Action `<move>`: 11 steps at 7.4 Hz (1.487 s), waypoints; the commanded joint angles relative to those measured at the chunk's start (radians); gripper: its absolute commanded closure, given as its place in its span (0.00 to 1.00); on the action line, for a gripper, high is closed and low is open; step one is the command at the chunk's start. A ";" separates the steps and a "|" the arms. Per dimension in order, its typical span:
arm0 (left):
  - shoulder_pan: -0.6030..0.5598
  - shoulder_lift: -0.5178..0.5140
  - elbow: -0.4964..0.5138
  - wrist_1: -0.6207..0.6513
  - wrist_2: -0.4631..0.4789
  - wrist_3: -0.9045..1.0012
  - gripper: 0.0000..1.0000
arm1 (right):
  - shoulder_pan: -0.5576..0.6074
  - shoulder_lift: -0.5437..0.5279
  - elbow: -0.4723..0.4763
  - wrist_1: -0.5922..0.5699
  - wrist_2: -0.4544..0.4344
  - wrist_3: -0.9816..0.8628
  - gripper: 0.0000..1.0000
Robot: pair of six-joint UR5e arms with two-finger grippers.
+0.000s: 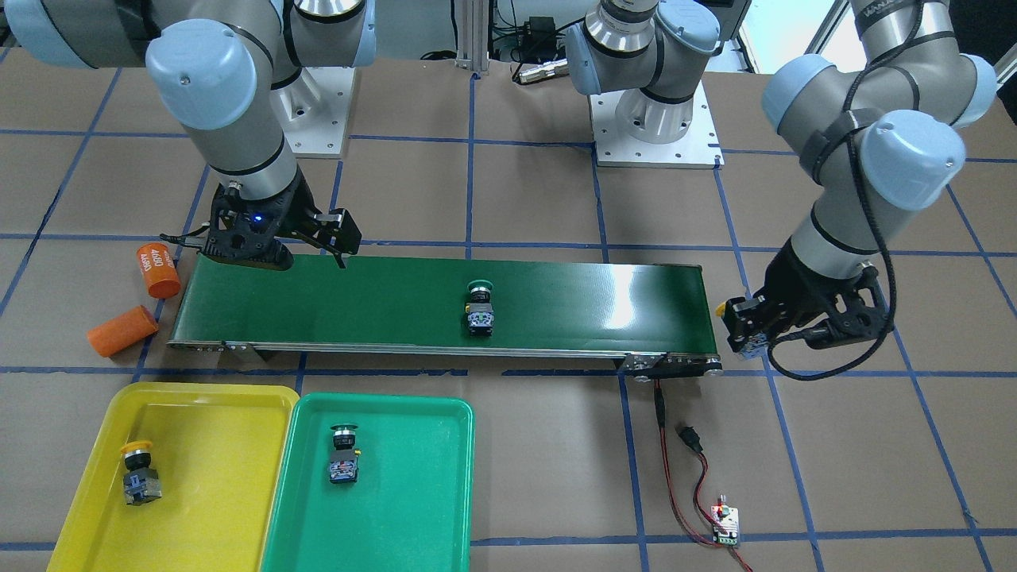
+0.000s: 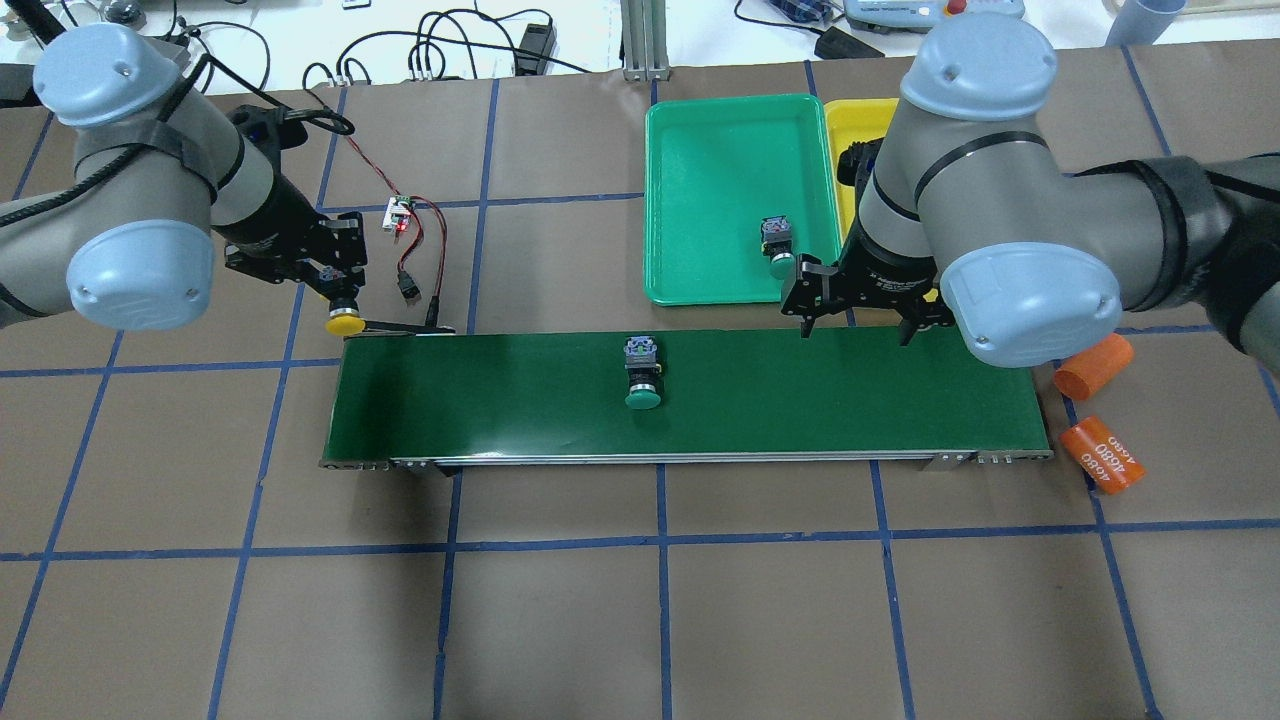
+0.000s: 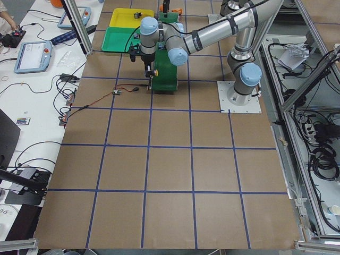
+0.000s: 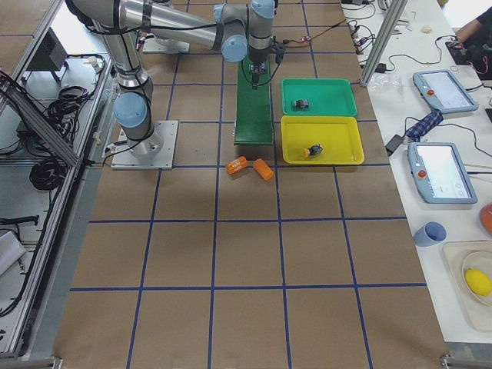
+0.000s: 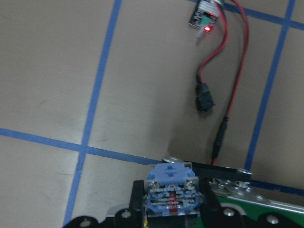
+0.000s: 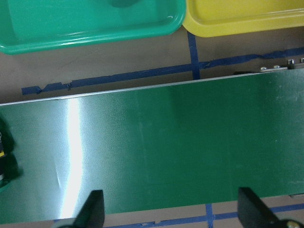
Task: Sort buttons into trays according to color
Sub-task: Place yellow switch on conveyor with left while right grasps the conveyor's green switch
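- The conveyor belt (image 2: 800,400) is the biggest thing on the surface, and there is only one. The loose green button (image 2: 643,375) lies on its middle, not yet sorted.
- There are two trays, side by side near the belt: one yellow tray (image 1: 199,391) and one green tray (image 1: 413,492). Each holds one button of its own color, the sorted yellow button (image 1: 139,473) and the sorted green button (image 1: 344,454). I judge that half of the work is done.
- My right fingers (image 6: 93,209) are spread apart and hold nothing. They hang over the belt's end next to the trays.
- My left fingers (image 5: 136,197) are clamped on the held yellow button (image 2: 344,323), just off the belt's other end, well apart from the trays.
- I count four buttons: two yellow, two green. Two are left to sort, the one I hold and the one on the belt.
- Two orange cylinders (image 1: 157,270) lie beside the belt's end. I judge they are no part of the sorting.
- One small circuit board (image 1: 725,526) with wires lies near the belt.
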 commanded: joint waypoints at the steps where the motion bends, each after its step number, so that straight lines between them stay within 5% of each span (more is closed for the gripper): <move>1: -0.049 -0.014 -0.063 0.070 0.000 0.011 1.00 | 0.008 0.001 0.001 -0.004 -0.001 0.008 0.00; 6: -0.120 0.019 -0.213 0.155 0.007 -0.017 1.00 | 0.067 0.032 0.004 -0.105 -0.021 0.053 0.00; 7: -0.121 0.018 -0.210 0.169 0.006 -0.014 0.38 | 0.084 0.053 0.004 -0.125 -0.021 0.115 0.00; 8: -0.121 0.013 -0.209 0.170 -0.003 -0.019 0.00 | 0.109 0.071 0.002 -0.128 -0.021 0.127 0.00; 10: -0.121 0.051 -0.146 0.140 -0.001 -0.020 0.00 | 0.147 0.124 -0.008 -0.194 -0.011 0.208 0.00; 11: -0.121 0.082 -0.038 -0.032 -0.001 -0.023 0.00 | 0.152 0.137 -0.008 -0.200 -0.009 0.222 0.00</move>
